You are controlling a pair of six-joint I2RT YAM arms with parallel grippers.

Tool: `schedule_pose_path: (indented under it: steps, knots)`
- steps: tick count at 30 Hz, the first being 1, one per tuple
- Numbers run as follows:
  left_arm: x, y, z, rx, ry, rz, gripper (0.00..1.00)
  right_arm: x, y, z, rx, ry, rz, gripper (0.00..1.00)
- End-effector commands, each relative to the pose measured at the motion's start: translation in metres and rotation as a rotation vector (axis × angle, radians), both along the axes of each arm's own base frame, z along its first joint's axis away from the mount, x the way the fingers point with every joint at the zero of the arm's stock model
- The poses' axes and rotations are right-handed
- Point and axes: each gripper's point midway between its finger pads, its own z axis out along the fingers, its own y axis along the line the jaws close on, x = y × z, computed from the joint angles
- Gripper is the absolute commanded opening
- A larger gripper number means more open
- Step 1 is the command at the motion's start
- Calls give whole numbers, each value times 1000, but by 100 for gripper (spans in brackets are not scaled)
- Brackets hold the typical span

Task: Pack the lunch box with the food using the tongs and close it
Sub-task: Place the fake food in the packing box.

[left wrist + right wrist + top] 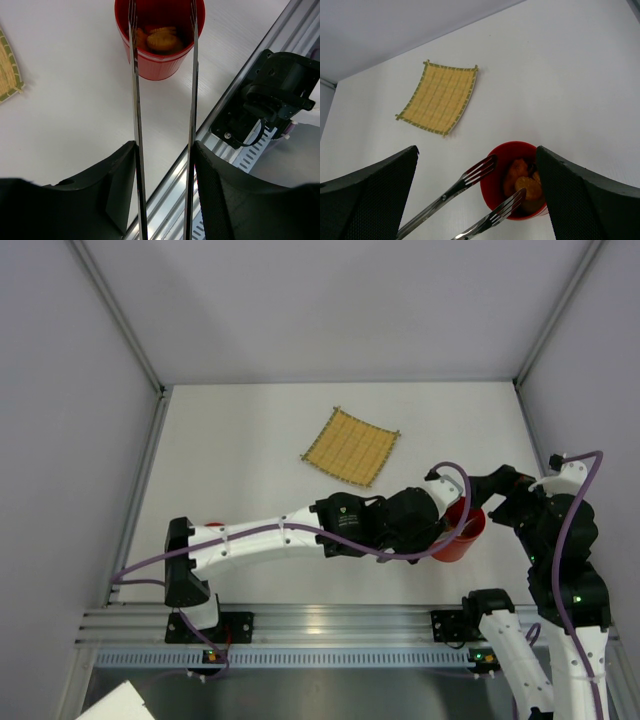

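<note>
The lunch box (157,65), a red round cup with its top uncovered, stands upright on the white bench (250,440) at the near right, close to the metal rail (330,625) that runs along the front edge. Inside it lies the food (162,40): orange-yellow pieces piled at the bottom, with a darker bit beside them seen from the right wrist.

The tongs (136,100) reach toward the lunch box with their 2 slim arms held apart. Their forked tips sit at the rim, 1 at each side of the opening in the left wrist view. In the right wrist view, 1 tip is at the rim's left edge and the other lies across the near edge.

The left gripper (165,150) is clenched on the tongs, with each arm pressed against the inner face of a finger. The left arm stretches across the bench from its base at the near left and covers much of the lunch box in the top view.

The right gripper (476,148) is released, its jaws spread wide. It hangs over the lunch box from the right. Its left finger is well apart from the red wall; whether the right finger touches the wall I cannot tell.

A yellow woven mat (440,97) lies flat farther back, well apart from the lunch box.
</note>
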Motion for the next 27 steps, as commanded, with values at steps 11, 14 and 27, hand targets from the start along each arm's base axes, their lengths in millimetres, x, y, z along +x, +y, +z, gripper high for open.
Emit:
schedule_pose_path:
  steps: [11,14,27]
  knots:
    - [1,6,55,-143,-45,32,50,1,-3,17,-7,-45,-12,99]
    - [10,30,80,-197,-87,107,49,0,-4,18,-12,-46,-13,100]
    - [144,228,78,-233,-156,833,49,13,1,15,-3,-29,7,99]
